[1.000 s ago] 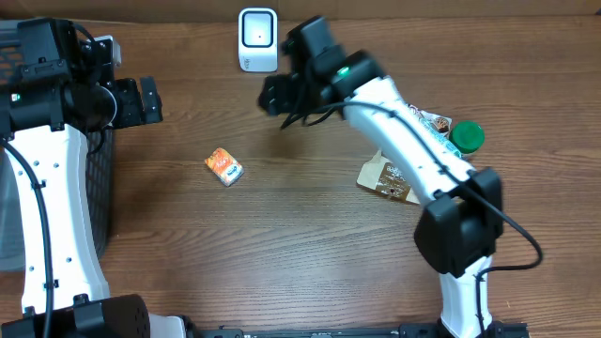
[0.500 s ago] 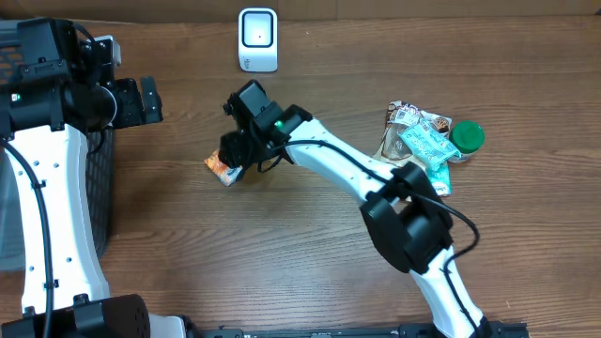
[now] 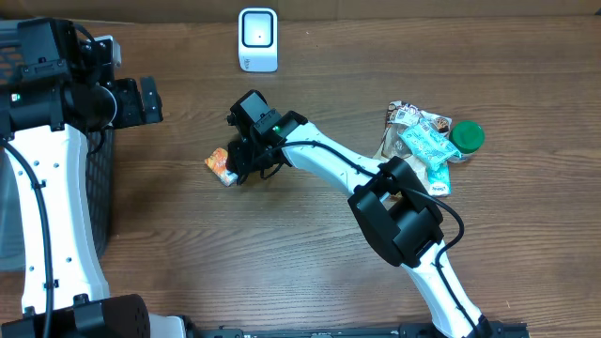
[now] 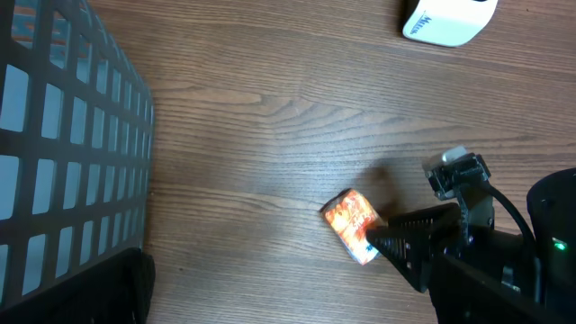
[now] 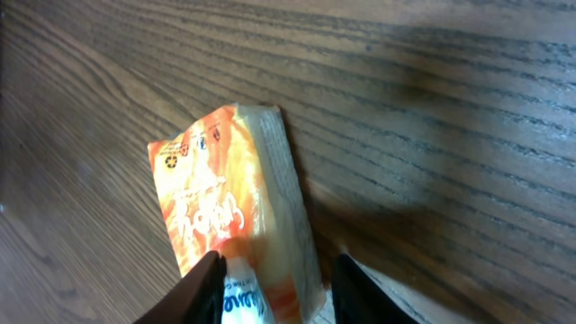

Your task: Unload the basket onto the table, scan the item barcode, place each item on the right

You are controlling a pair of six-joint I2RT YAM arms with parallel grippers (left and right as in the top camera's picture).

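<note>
wood table (image 3: 235,263): right gripper (image 5: 279,263) half shut round one end of the orange packet (image 5: 225,189), hold unclear; it may slip. left gripper (image 3: 148,101) wide open, empty.

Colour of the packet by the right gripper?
Packet is orange and white; best in right wrist view.

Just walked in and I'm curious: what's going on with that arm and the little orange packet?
The right arm stretches across the wooden table, and its end effector straddles one end of the orange packet, a finger on each side. Whether it grips the packet yet is unclear. The packet lies flat on the table. The white scanner stands at the far edge. The left end effector hangs open beside the basket.
</note>
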